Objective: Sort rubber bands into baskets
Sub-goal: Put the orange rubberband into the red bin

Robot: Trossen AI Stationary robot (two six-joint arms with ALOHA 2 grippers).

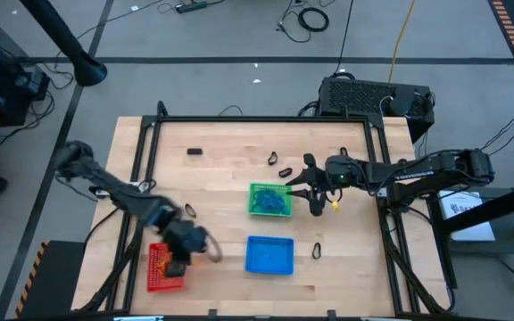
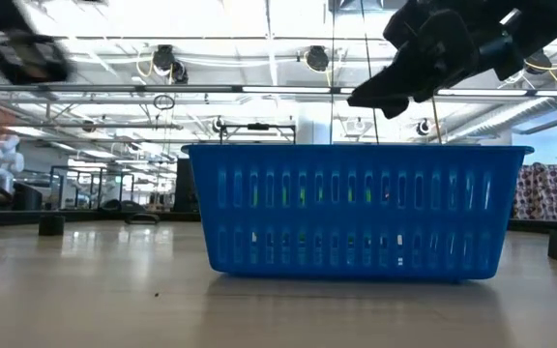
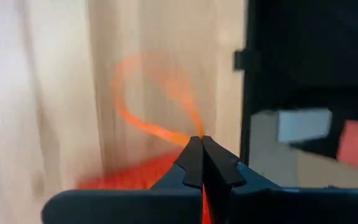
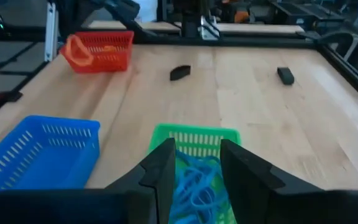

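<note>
Left wrist view alone shows the grip: left gripper (image 3: 202, 140) fingertips pinched together on an orange rubber band (image 3: 143, 99), the loop standing out beyond the tips, red basket (image 3: 135, 177) just under them. High view places that gripper (image 1: 205, 245) beside the red basket (image 1: 163, 272) at the table's near left corner.

Low view: blue basket (image 2: 356, 211) fills the middle; a dark gripper hangs above its far rim, fingers unclear there.

Surface: pale wood table (image 1: 221, 192) in a black frame. Stray black rubber bands (image 1: 275, 160) lie beyond the right fingers, another (image 1: 317, 251) beside the blue basket (image 1: 269, 255). Room: grey floor, cables, a black box behind the table.

Right gripper (image 4: 194, 165): fingers partly apart, nothing between them, poised over the green basket (image 4: 194, 140), which holds blue rubber bands (image 4: 194, 186).
</note>
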